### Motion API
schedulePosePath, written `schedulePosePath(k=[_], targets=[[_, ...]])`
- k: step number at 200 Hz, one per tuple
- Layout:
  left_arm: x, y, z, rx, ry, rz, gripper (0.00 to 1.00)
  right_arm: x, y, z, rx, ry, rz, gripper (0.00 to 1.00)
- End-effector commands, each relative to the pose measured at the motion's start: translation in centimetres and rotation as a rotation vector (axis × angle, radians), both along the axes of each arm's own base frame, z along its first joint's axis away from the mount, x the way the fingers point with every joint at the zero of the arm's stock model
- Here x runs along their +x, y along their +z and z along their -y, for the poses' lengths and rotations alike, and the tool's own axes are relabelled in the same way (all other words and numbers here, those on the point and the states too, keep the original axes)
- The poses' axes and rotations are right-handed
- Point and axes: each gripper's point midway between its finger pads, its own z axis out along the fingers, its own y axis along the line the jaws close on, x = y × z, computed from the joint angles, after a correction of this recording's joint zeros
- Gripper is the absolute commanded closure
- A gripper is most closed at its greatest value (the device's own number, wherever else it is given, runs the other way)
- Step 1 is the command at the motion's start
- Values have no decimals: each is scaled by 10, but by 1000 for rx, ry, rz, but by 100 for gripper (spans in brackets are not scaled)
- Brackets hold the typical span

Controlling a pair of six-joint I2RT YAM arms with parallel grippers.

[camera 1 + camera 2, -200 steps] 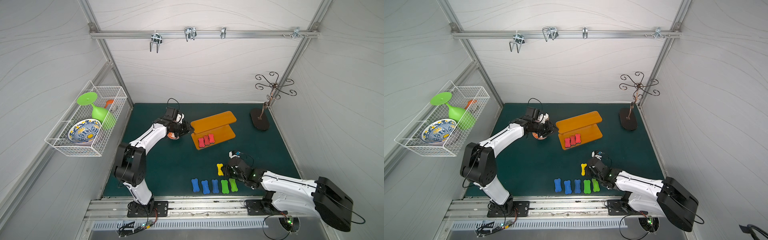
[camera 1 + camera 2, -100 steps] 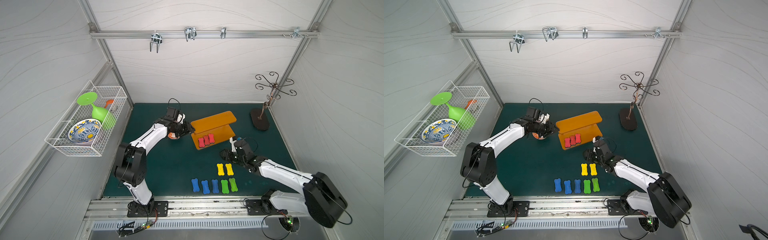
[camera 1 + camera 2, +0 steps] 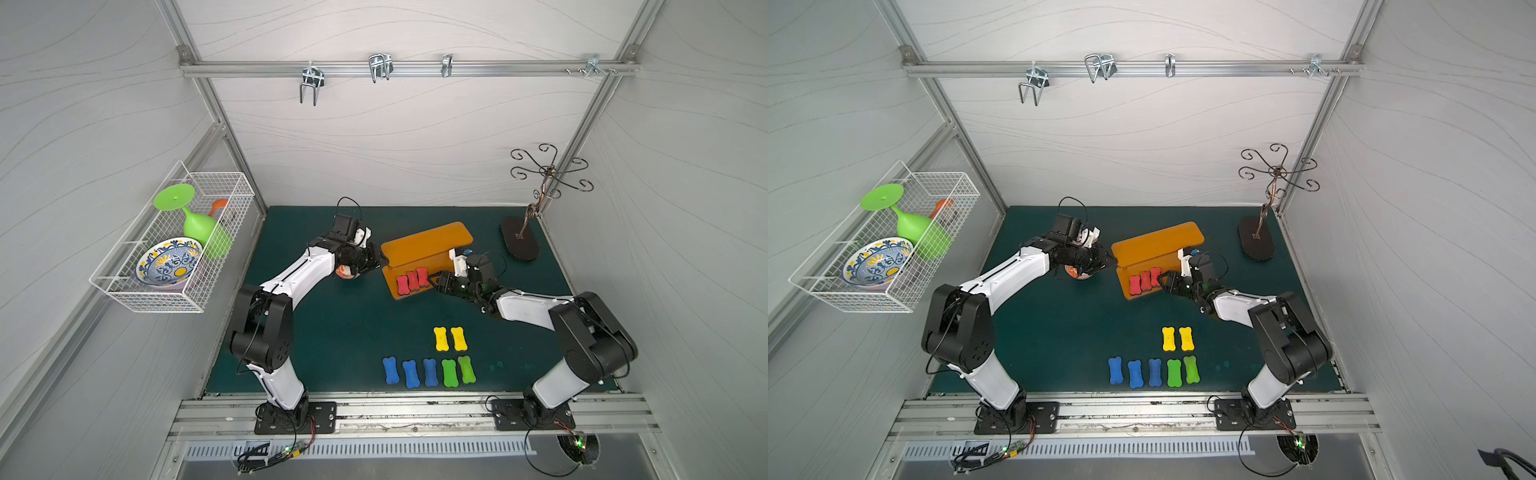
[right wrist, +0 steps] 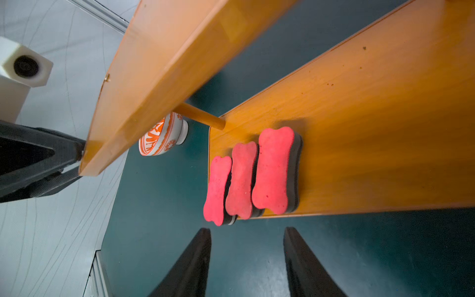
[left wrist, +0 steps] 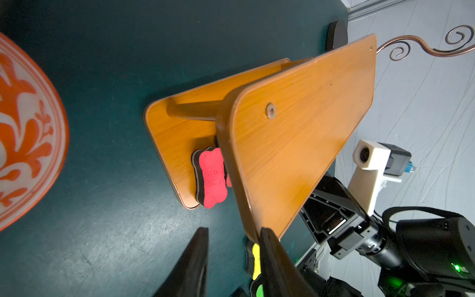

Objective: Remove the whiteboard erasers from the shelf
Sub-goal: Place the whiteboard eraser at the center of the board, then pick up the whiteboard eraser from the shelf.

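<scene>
The orange shelf (image 3: 428, 245) stands mid-table. Three red whiteboard erasers (image 3: 412, 281) lie side by side on its lower board (image 4: 359, 128), overhanging the front edge. My right gripper (image 4: 246, 230) is open and empty just in front of them, fingers apart over the mat; both top views show the right gripper (image 3: 1167, 278) beside the reds. My left gripper (image 5: 234, 230) is at the top board's left end (image 5: 295, 144), jaws partly apart, one fingertip (image 5: 266, 236) against the board's corner. Two yellow erasers (image 3: 450, 338), three blue (image 3: 409, 372) and two green (image 3: 458, 371) lie on the mat.
An orange-patterned bowl (image 3: 345, 272) sits under the left wrist, left of the shelf. A copper hook stand on a dark base (image 3: 519, 245) is at the back right. A white wire basket (image 3: 137, 299) with a bowl and green glass hangs on the left wall.
The right arm left a second yellow eraser on the mat and swung back to the shelf, now facing the red erasers. The left arm has barely moved.
</scene>
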Motion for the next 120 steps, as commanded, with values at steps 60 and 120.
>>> schedulePosePath(k=[60, 120], targets=[[8, 16, -1, 19, -13, 74, 45, 23, -10, -1, 34, -56, 57, 52], [7, 29, -5, 31, -4, 137, 35, 21, -24, 5, 36, -77, 48, 52]])
